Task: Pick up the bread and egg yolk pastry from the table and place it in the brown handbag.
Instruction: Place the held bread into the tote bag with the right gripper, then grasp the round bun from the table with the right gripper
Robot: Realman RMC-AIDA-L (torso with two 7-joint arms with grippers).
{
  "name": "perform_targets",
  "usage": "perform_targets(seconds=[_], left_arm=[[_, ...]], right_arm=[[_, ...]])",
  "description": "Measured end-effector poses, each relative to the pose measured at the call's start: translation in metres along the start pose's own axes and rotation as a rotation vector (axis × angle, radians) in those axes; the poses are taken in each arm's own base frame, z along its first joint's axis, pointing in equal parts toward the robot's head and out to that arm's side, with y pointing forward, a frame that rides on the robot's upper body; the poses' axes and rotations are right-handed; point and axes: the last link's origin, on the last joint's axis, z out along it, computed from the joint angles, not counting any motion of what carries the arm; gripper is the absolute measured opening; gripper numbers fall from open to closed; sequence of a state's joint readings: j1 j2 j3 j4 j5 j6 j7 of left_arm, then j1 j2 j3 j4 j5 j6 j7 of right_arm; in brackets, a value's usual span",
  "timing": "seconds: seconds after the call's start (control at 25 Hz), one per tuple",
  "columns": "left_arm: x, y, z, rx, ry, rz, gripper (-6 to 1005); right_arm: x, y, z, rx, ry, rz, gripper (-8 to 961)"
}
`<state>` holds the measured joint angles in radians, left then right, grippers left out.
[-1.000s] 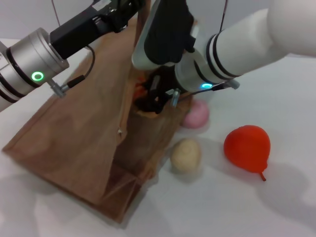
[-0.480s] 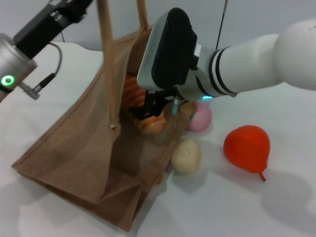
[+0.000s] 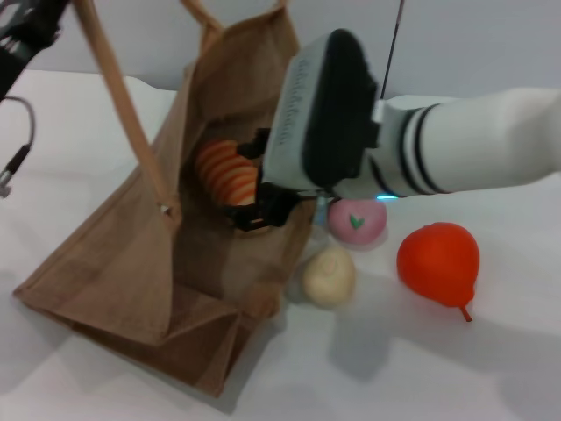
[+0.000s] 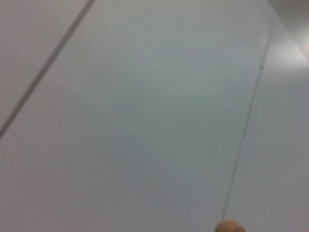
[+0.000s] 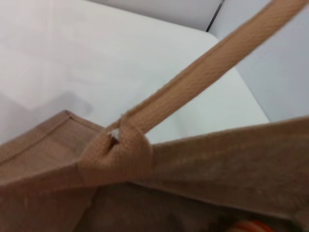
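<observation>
Right claw (image 3: 254,209) inside brown handbag (image 3: 131,254) mouth, open beside bread (image 3: 226,172); egg yolk pastry (image 3: 330,275) on surface just beside handbag.

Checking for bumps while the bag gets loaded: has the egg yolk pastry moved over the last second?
No. The egg yolk pastry sits in the same spot beside the red pear-shaped fruit, close against the brown handbag.

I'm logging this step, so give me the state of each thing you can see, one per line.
brown handbag: mouth open, handle pulled up toward the left hand.
bread: inside the bag's mouth, at the right hand.
egg yolk pastry: on the table beside the bag, not yet bagged.
pink ball: on the table.
red fruit: on the table.
</observation>
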<state>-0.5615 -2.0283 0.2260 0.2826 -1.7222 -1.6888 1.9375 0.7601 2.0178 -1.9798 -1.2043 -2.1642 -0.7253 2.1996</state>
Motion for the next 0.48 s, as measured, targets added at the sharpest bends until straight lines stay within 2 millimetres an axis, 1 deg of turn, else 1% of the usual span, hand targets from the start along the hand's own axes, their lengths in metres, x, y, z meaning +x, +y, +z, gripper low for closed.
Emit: perform_targets(seconds=[0.08, 0.28, 0.36, 0.4, 0.48], left_arm=[[0.001, -0.003, -0.007, 0.029, 0.009, 0.009, 153], [0.000, -0.009, -0.019, 0.097, 0.030, 0.030, 153], [0.000, -0.010, -0.022, 0.107, 0.029, 0.032, 154], [0.000, -0.010, -0.024, 0.112, 0.030, 0.032, 154], [0.001, -0.011, -0.025, 0.119, 0.034, 0.034, 154]], right_arm=[[0.004, -0.002, -0.011, 0.004, -0.011, 0.019, 815], [0.019, -0.016, -0.047, 0.039, -0.039, 0.080, 815], [0.025, -0.019, -0.057, 0.048, -0.041, 0.102, 815], [0.029, -0.019, -0.061, 0.047, -0.034, 0.114, 815], [0.043, -0.021, -0.070, 0.033, -0.002, 0.154, 816]])
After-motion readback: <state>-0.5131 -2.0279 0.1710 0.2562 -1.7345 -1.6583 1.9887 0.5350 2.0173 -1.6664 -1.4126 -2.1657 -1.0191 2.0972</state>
